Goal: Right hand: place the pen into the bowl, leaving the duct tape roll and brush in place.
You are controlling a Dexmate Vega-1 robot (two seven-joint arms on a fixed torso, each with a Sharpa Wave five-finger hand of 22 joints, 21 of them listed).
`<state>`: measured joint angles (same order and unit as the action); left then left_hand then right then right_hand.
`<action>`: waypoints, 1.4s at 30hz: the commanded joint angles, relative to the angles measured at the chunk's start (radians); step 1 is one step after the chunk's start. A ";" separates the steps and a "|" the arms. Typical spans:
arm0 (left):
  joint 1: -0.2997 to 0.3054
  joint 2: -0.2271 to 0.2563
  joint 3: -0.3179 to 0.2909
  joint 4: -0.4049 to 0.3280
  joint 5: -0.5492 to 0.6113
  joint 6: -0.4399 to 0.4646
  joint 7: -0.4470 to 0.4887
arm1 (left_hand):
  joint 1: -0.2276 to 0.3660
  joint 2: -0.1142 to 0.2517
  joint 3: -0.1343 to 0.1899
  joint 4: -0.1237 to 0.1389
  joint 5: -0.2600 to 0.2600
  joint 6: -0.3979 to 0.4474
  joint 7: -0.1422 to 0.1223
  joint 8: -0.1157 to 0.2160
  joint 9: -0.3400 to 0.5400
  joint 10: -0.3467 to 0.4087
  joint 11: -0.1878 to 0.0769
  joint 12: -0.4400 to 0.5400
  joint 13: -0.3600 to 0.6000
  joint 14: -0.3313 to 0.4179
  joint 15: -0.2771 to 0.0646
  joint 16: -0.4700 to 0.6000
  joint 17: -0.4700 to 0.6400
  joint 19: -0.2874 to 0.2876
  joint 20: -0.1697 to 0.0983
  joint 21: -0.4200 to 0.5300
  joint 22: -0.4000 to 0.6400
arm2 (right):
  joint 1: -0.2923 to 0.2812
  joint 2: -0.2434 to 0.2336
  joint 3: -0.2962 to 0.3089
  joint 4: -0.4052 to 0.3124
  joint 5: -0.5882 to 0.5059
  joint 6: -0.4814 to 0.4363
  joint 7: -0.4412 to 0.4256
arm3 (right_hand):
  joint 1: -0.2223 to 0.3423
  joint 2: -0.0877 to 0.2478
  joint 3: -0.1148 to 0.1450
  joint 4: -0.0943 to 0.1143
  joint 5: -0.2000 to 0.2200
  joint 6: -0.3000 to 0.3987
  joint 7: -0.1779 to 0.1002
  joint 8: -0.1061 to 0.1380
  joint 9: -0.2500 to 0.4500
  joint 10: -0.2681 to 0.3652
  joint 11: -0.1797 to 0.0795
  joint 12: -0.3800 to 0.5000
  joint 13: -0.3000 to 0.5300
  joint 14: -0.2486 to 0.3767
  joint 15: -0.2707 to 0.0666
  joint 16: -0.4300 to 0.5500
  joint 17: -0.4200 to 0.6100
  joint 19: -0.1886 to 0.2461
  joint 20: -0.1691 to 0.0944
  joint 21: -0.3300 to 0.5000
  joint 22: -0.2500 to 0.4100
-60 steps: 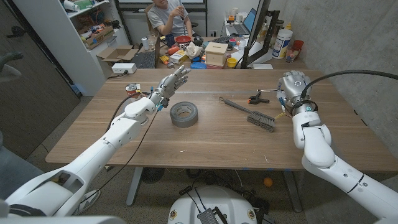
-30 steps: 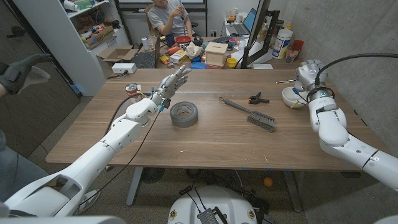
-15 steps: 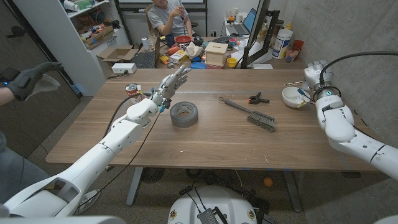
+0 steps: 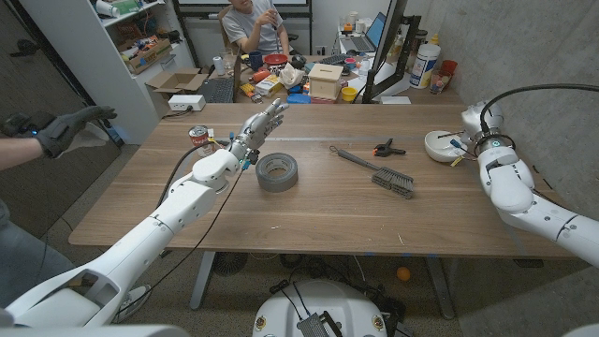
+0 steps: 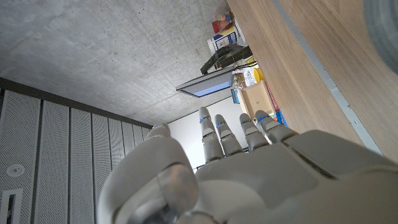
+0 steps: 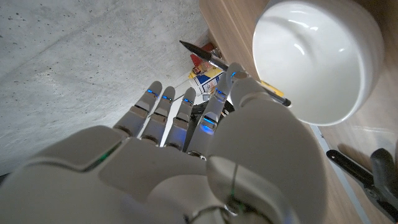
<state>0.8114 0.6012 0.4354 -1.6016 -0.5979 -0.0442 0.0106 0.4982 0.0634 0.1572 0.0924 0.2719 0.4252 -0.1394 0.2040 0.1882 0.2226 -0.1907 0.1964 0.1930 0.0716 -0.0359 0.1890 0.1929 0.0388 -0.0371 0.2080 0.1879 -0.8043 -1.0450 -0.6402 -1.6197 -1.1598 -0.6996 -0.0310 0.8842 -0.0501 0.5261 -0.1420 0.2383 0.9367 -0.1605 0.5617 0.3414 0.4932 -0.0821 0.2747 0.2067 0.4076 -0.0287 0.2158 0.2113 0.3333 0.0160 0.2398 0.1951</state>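
A white bowl (image 4: 434, 148) stands near the table's right edge. My right hand (image 4: 480, 120) hovers just to the right of it, fingers stretched out. The thin dark pen (image 4: 452, 141) reaches from the hand over the bowl. In the right wrist view the pen (image 6: 202, 53) runs behind a finger of my right hand (image 6: 186, 137), seemingly pinched, with its end at the rim of the bowl (image 6: 323, 62). The grey duct tape roll (image 4: 275, 171) lies mid-table and the brush (image 4: 384, 173) to its right. My left hand (image 4: 257, 126) is raised beyond the roll, open (image 5: 249, 162).
A black clamp (image 4: 386, 147) lies beyond the brush. A small can (image 4: 197, 134) stands by my left forearm. Someone's gloved hand (image 4: 56, 126) reaches in at the left edge. A seated person (image 4: 253, 23) and cluttered desks are behind the table.
My right hand has carried the pen rightward, from left of the bowl to its right side, and dropped slightly. The gloved hand at the left has moved. Tape, brush and left hand are unmoved.
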 commanded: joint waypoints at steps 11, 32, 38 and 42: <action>0.005 0.012 0.004 -0.023 0.010 0.033 0.025 | 0.009 0.002 0.005 -0.001 0.003 0.009 0.001 0.005 0.005 0.009 0.000 0.006 0.003 0.011 -0.122 0.004 0.002 0.011 -0.045 0.006 0.004 | 0.168 0.114 -0.159 0.245 -0.011 0.052 0.035 | 0.006 0.003 0.007 -0.002 0.007 0.076 0.003 0.057 0.011 0.012 0.006 0.010 0.002 0.015 0.005 0.002 0.004 0.016 0.003 0.004 0.003; -0.008 -0.008 0.014 0.017 0.006 0.012 0.001 | 0.009 0.002 0.005 -0.001 0.003 0.009 0.001 0.005 0.005 0.009 0.000 0.006 0.003 0.011 -0.122 0.004 0.002 0.011 -0.045 0.006 0.004 | 0.154 0.070 -0.166 0.165 0.062 0.040 0.026 | -0.037 -0.015 -0.009 0.010 -0.005 -0.221 -0.040 -0.085 -0.042 -0.052 0.047 -0.018 0.009 -0.004 0.037 -0.018 0.003 -0.008 0.034 -0.008 0.006; -0.015 -0.013 0.017 0.030 0.007 0.002 -0.012 | 0.009 0.002 0.005 -0.001 0.003 0.009 0.001 0.005 0.005 0.009 0.000 0.006 0.003 0.011 -0.122 0.004 0.002 0.011 -0.045 0.006 0.004 | 0.125 0.050 -0.151 0.121 0.062 0.019 0.023 | -0.046 -0.019 -0.013 0.013 -0.006 -0.230 -0.035 -0.092 -0.046 -0.055 0.045 -0.018 0.010 -0.005 0.038 -0.018 0.003 -0.009 0.035 -0.009 0.006; -0.017 -0.015 0.018 0.036 0.004 -0.004 -0.021 | 0.009 0.002 0.005 -0.001 0.003 0.009 0.001 0.005 0.005 0.009 0.000 0.006 0.003 0.011 -0.122 0.004 0.002 0.011 -0.045 0.006 0.004 | 0.099 0.042 -0.132 0.084 0.069 -0.007 0.013 | -0.052 -0.019 -0.015 0.016 -0.006 -0.230 -0.033 -0.094 -0.048 -0.053 0.049 -0.016 0.011 -0.004 0.038 -0.017 0.003 -0.008 0.036 -0.008 0.006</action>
<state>0.8044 0.5953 0.4484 -1.5864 -0.5911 -0.0314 0.0116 0.4982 0.0634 0.1572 0.0924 0.2719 0.4252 -0.1393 0.2040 0.1882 0.2226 -0.1907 0.1964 0.1930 0.0716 -0.0359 0.1890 0.1928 0.0388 -0.0371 0.2080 0.1886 -0.6616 -0.9780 -0.8007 -1.4638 -1.1049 -0.6670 -0.0078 0.8387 -0.0669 0.5161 -0.1241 0.2314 0.7088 -0.1947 0.4693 0.2922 0.4401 -0.0369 0.2613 0.2120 0.4019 0.0090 0.1995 0.2137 0.3240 0.0468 0.2321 0.1979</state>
